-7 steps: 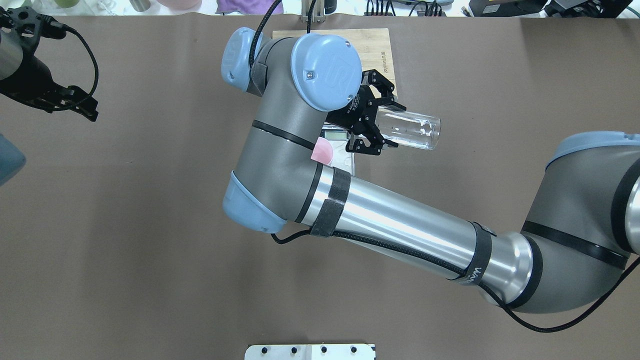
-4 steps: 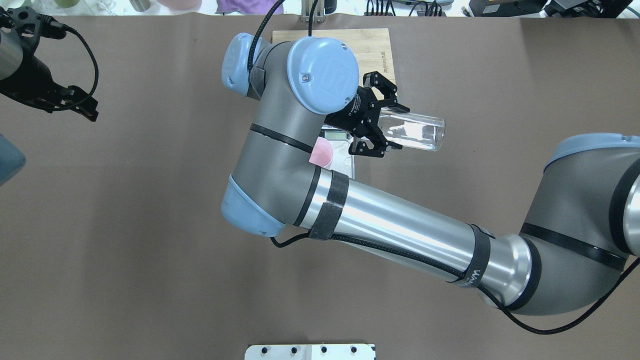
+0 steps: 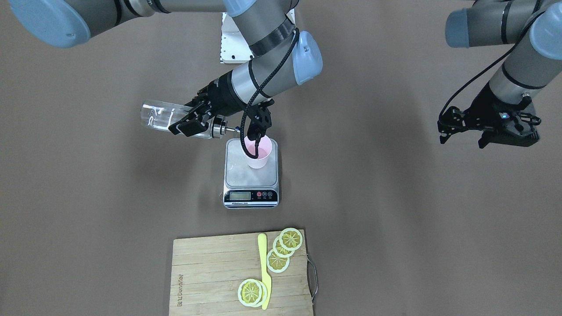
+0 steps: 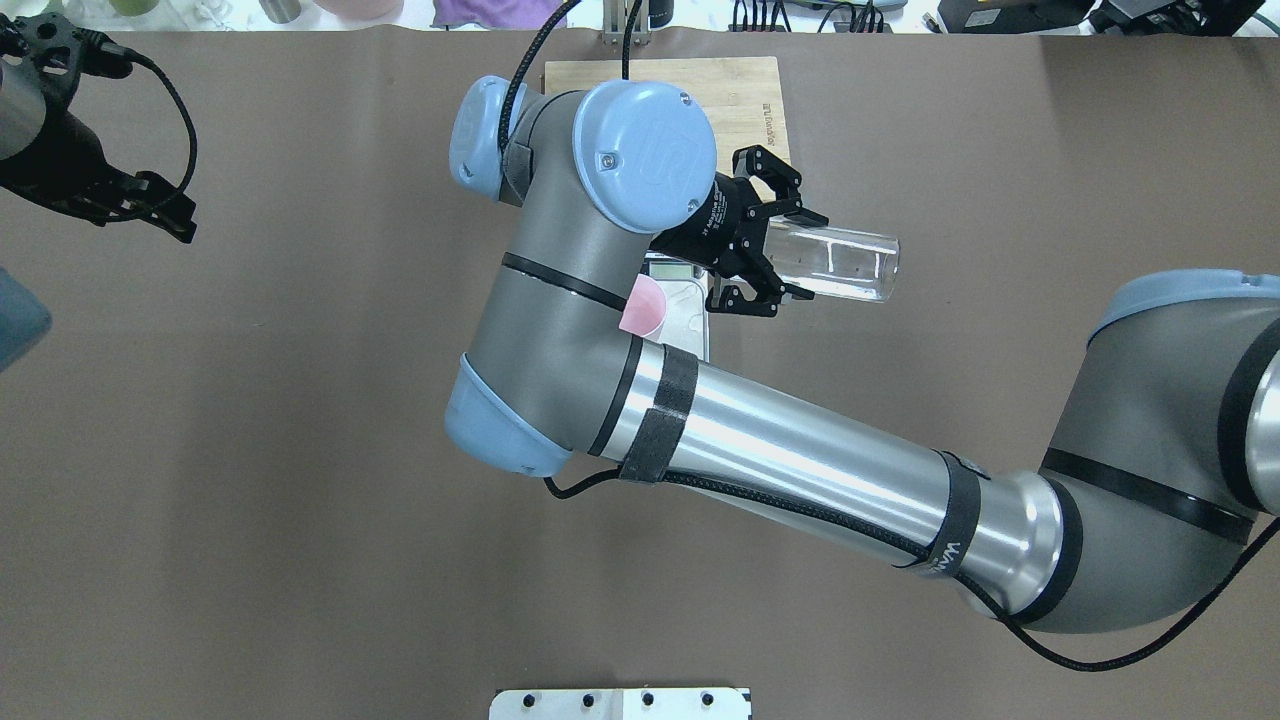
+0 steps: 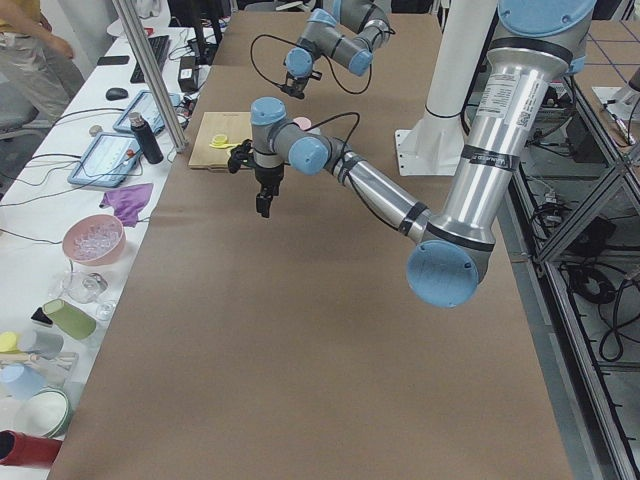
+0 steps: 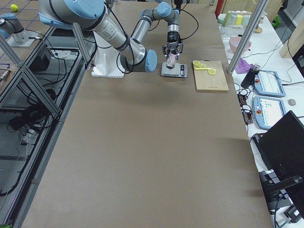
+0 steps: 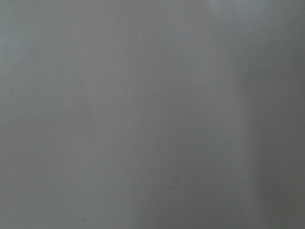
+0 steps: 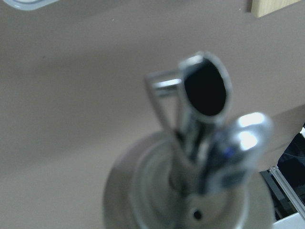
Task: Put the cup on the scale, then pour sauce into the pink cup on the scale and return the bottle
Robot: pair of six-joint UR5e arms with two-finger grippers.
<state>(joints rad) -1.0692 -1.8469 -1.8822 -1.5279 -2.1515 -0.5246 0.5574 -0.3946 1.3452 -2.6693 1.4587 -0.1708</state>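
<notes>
Two fingers of the right gripper [image 3: 188, 117] clenched the bottle [image 3: 159, 117], which lay nearly level with its spout near the cup [image 3: 258, 154] on the scale [image 3: 242, 174]. A black cable [image 3: 244, 131] crossed the cup. Lemon slices [image 3: 290, 239] lay on the board [image 3: 206, 272], whose stamp was unreadable. The left gripper [image 3: 462, 136] hung released.

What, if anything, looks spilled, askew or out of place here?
Nothing looks spilled or damaged. The pale pink plastic cup stands upright on the silver-plated kitchen scale, though off-centre toward the robot's side. The right gripper holds the clear glass bottle roughly level, spout toward the cup.

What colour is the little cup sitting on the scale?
The cup is pale pink; the exterior front-facing view shows it best.
</notes>
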